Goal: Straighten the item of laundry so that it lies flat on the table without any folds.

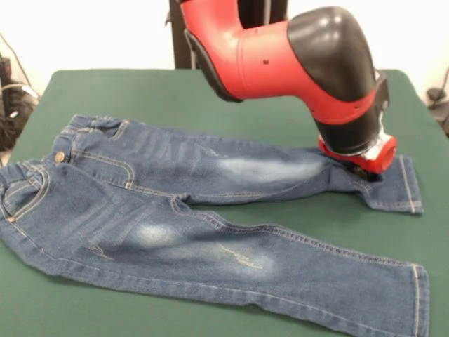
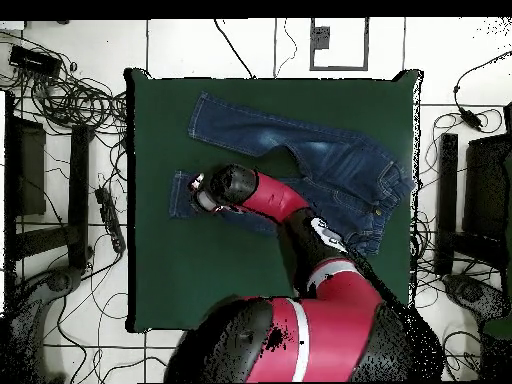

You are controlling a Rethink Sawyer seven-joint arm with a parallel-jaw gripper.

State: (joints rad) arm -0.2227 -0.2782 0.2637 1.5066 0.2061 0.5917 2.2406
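The small blue denim jeans (image 1: 203, 210) lie spread on the dark green table (image 1: 210, 98), waistband at the left of the front view, both legs running right. The near leg lies fairly straight; the far leg bends near its cuff (image 1: 403, 184). In the overhead view the jeans (image 2: 300, 150) have the waistband at the right. My gripper (image 1: 359, 163) is pressed down on the far leg close to the cuff, under the red and black wrist, which hides its tips. It also shows in the overhead view (image 2: 205, 192).
My arm (image 1: 280, 49) reaches in from the top across the table's far side. Cables (image 2: 80, 110) and dark equipment lie on the floor around the table. Green cloth shows on all sides of the jeans.
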